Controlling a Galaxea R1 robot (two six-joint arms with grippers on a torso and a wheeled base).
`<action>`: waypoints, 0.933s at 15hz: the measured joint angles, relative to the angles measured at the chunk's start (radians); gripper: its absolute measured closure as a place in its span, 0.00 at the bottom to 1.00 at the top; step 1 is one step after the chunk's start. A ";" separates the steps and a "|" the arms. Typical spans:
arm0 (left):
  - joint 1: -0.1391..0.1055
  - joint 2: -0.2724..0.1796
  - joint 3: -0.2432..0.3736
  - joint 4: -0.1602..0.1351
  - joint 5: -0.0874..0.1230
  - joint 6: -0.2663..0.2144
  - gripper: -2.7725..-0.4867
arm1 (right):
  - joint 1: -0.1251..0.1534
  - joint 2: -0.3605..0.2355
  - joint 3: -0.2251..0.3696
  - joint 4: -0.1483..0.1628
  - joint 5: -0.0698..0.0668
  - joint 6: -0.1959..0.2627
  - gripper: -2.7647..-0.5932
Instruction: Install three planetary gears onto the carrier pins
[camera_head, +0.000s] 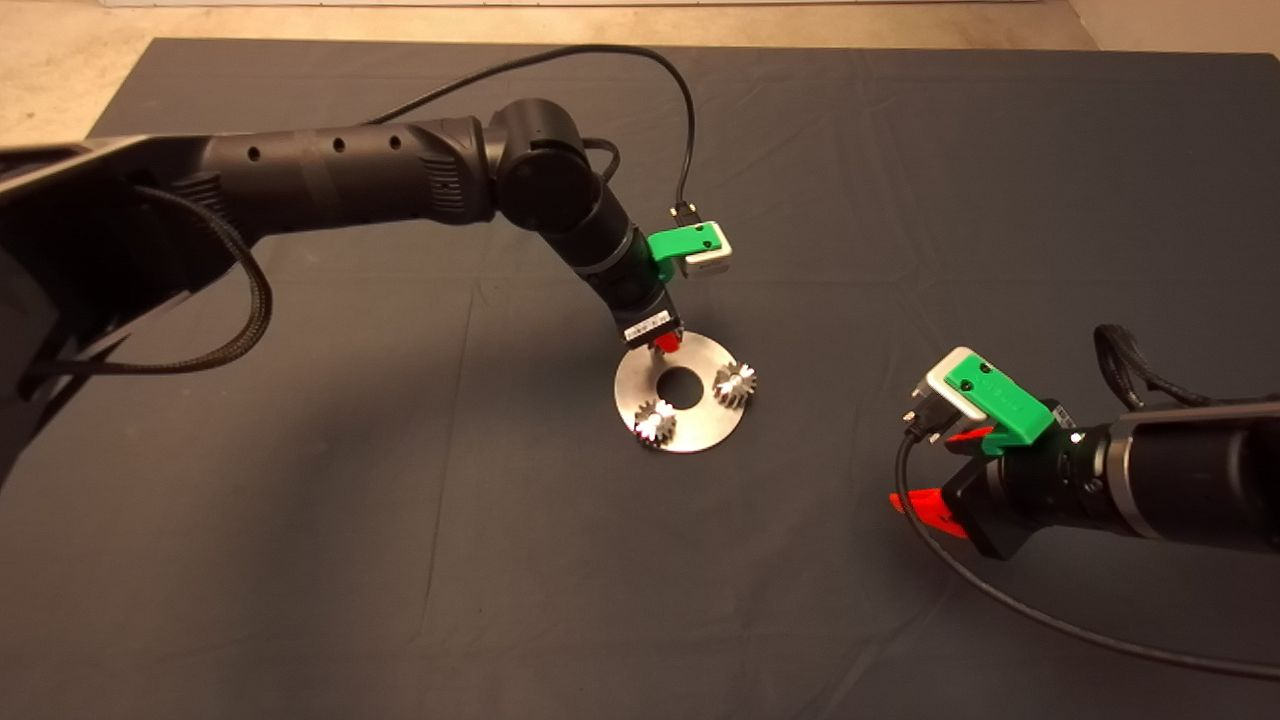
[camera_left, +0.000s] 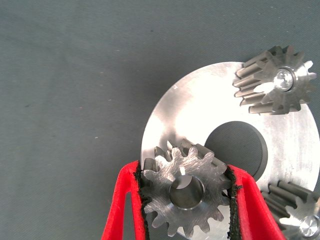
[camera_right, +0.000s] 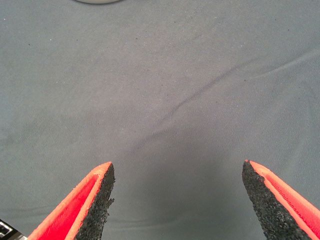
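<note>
A silver toothed gear (camera_left: 186, 194), bore upright, is gripped by the left gripper (camera_left: 186, 200) over the disc (camera_left: 200, 115), perhaps touching. Two gears (camera_head: 734, 383) are seated. The right gripper (camera_right: 177, 200) is spread wide.

Your left end effector (camera_left: 186, 200) grips the third gear (camera_left: 186, 192) flat between its black pads (camera_left: 231, 187), teeth against both. Landmark: the disc (camera_left: 200, 115) on the worktop (camera_left: 70, 75). Held gear overlaps the disc's rim, just beside its central hole (camera_left: 237, 147). Two seated gears (camera_left: 276, 80) (camera_left: 297, 212) sit across the hole, pin tips showing.
</note>
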 joint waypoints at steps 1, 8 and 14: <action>0.000 0.001 0.000 0.000 -0.002 -0.001 0.95 | 0.000 0.000 0.000 0.000 0.000 0.000 0.40; 0.002 0.000 0.000 0.000 -0.006 0.000 0.95 | 0.000 0.000 0.000 0.000 0.000 0.000 0.40; 0.003 -0.002 0.000 0.000 -0.010 0.003 0.95 | 0.000 0.000 0.000 0.000 0.000 0.000 0.40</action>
